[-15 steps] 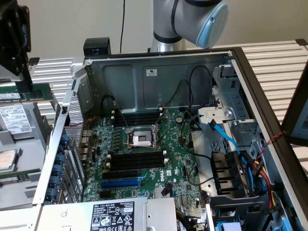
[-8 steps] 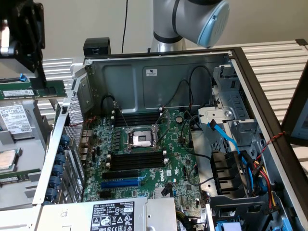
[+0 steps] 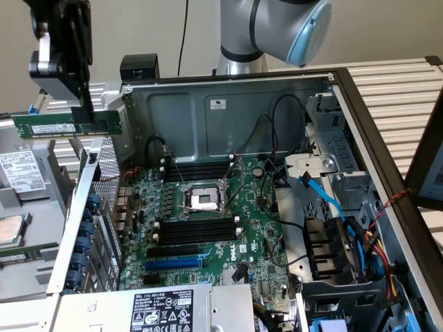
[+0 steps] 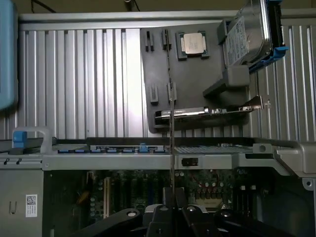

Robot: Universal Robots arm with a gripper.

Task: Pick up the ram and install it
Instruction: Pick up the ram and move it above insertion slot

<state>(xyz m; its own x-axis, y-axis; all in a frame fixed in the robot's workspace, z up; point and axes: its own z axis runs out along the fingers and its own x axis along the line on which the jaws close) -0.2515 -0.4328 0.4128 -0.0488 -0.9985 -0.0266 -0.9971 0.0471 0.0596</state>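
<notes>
Green ram (image 3: 66, 126) hangs level, clamped off-centre in my gripper (image 3: 88, 113), up over the case (image 3: 180, 117) edge, well apart from the slots (image 3: 190, 229). I fear it twists in that grip and clips the wall.

gripper (image 3: 84, 109) partly cropped, ram (image 4: 171, 128) faces hidden (edge-on)

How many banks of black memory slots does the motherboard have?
2. One bank lies between the processor socket and the case's far wall; the other between socket and blue slot. None seems hidden.
</notes>
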